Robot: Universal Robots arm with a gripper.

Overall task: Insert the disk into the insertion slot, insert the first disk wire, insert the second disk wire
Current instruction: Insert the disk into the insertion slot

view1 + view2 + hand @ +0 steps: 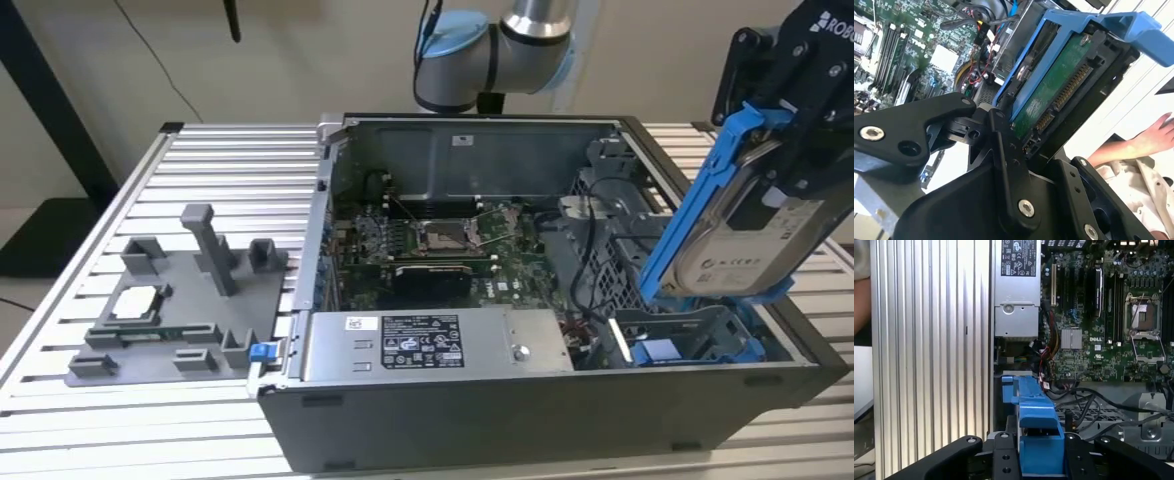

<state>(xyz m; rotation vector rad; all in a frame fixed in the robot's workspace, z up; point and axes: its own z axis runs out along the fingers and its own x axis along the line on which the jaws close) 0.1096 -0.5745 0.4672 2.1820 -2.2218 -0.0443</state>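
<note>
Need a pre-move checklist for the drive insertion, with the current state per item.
1. Grip on disk: ok. The pincer is shut on its blue carrier.
2. Disk over insertion slot: ok. In the exterior view it hangs steeply tilted just above the slot.
3. Disk seated: not ok. Its lower edge is above the slot, not in it.
4. Slot mouth free: cannot tell. Black cables run close by.
5. Disk connector bare: ok. No wire is attached.
6. Person's hand clear: cannot tell. It appears beyond the disk in the second wrist view.
</note>
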